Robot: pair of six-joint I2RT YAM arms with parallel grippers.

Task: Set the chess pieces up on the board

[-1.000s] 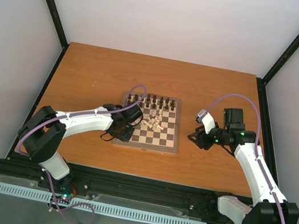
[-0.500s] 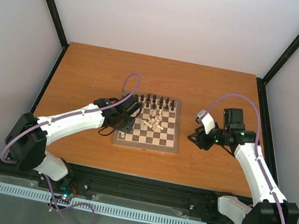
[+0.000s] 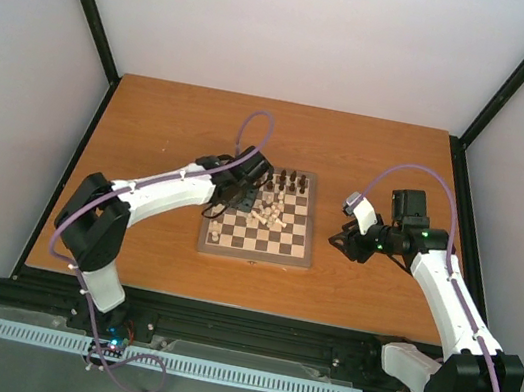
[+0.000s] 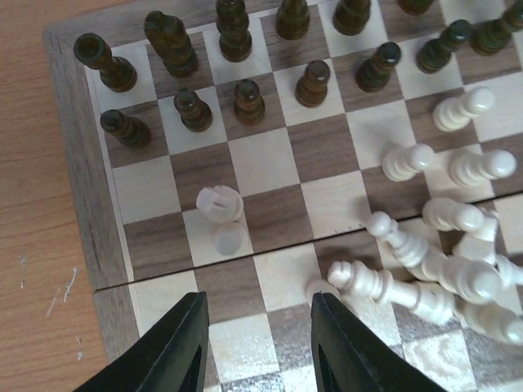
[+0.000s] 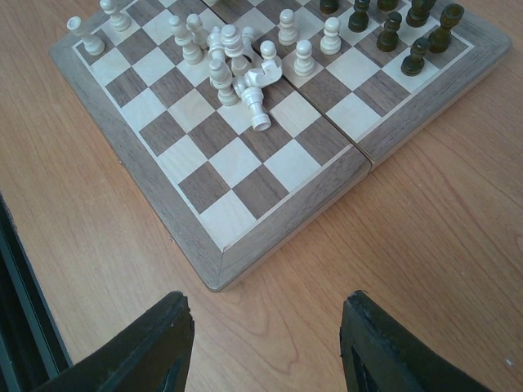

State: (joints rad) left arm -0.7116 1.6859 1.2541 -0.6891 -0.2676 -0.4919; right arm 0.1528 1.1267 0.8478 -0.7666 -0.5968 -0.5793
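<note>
Two rows of dark pieces [image 4: 245, 98] stand along the far edge of the board [image 3: 254, 254], which lies near the middle of the tabletop [image 3: 152, 126]. I judge that colour as good as placed, with the pale set the work in hand. Most of the cream pieces [image 4: 425, 269] lie tumbled together in a heap around the board's centre and toward its right edge, several on their sides and touching one another. Two cream pieces stand at the board's near-left corner. My left gripper [image 4: 260, 309] hangs over the far-left part of the board with its fingers parted and nothing between them; below the gap I see only bare squares. Just ahead of it stand a notched cream figure [image 4: 219, 204] and a smaller one [image 4: 229, 238] touching it. My right gripper [image 5: 268, 306] hovers over bare tabletop just off the board's right edge, fingers half open and empty. The step, as I read it, is fetching a cream piece for the near rows. Next I need to bring the left fingers down around one figure only, squarely on its stem. I would take the two loose ones first, since the heap is tangled and a careless pinch could scatter it or knock the dark rows.
</note>
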